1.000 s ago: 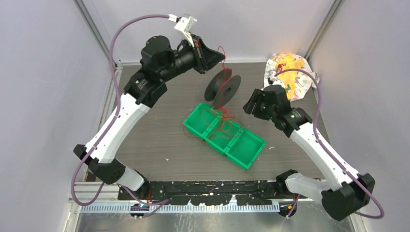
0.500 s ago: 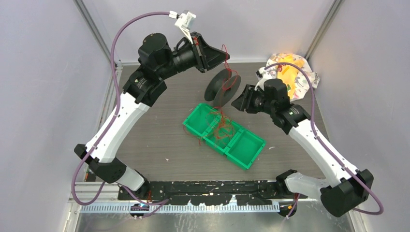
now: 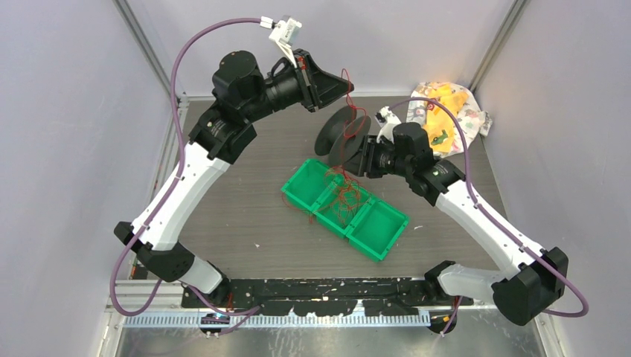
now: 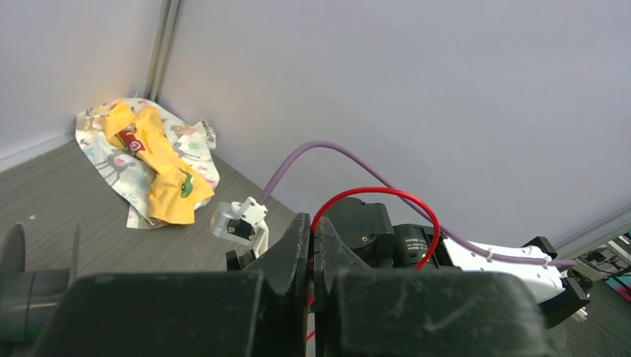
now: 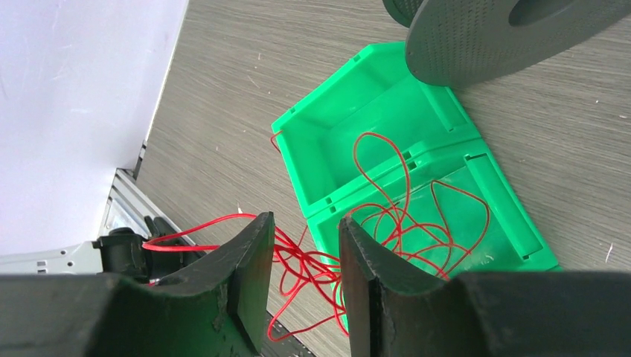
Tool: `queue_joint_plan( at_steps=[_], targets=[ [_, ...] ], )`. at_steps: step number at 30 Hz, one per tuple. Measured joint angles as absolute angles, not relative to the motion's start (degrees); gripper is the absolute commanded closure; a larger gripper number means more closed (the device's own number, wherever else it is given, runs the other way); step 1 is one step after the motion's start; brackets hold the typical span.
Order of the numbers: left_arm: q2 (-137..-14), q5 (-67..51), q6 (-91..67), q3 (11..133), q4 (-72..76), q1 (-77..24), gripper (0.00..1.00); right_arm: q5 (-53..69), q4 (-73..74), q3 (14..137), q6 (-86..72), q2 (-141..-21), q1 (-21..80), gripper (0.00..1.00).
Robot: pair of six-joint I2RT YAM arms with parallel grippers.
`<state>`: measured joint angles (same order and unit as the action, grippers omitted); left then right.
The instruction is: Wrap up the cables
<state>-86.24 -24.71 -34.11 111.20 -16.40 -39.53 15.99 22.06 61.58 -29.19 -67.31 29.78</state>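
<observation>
The cables [image 3: 344, 195] are thin red wires tangled in loose loops over the green tray [image 3: 379, 236]. One strand runs up past the black spool [image 3: 332, 134] to my left gripper [image 3: 345, 85], which is raised at the back and shut on it. In the left wrist view the jaws [image 4: 312, 232] pinch the wire, which arcs in a red loop [image 4: 387, 194] above them. My right gripper [image 3: 356, 159] is open just right of the spool, above the tray. In the right wrist view its jaws [image 5: 305, 234] stand apart with cables [image 5: 316, 262] below them, untouched.
The green tray [image 5: 357, 85] has three compartments and lies diagonally mid-table. The spool [image 5: 484, 33] stands on edge behind it. A crumpled yellow and white cloth [image 3: 446, 111] lies in the back right corner, also in the left wrist view [image 4: 152, 163].
My right arm has swung left and forward, from beside the cloth to just right of the spool. My left gripper rose slightly with the wire, then held still.
</observation>
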Motion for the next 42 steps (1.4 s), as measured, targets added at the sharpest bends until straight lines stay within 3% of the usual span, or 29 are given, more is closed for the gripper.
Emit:
queue_joint_plan(
  at_steps=[9, 14, 19, 25, 32, 36, 42],
  targets=[
    [-86.3, -24.7, -34.0, 111.2, -16.4, -39.5, 0.99, 17.7, 22.3, 59.5, -28.2, -64.8, 29.8, 0.61],
    [-86.4, -24.7, -33.8, 111.2, -16.6, -39.5, 0.99, 18.1, 23.0, 59.5, -26.8, -64.7, 29.8, 0.67],
    [-86.6, -24.8, -33.5, 111.5, -17.3, -39.5, 1.0, 21.4, 23.7, 59.5, -23.8, -64.7, 29.8, 0.63],
    [-87.5, -26.1, -33.6, 112.5, -18.1, -39.4, 0.99, 23.8, 23.7, 59.5, -21.5, -64.9, 29.8, 0.66],
    [-87.5, -27.1, -33.7, 112.6, -18.3, -39.3, 1.0, 23.9, 23.6, 59.5, -21.1, -66.1, 29.8, 0.75],
    [-87.5, -27.3, -33.9, 112.8, -18.3, -39.2, 0.99, 23.9, 23.6, 59.5, -20.9, -67.5, 29.8, 0.99],
    [-87.6, -27.2, -33.9, 114.3, -18.8, -38.2, 0.99, 21.0, 23.7, 59.1, -20.7, -67.5, 29.8, 1.0]
  ],
)
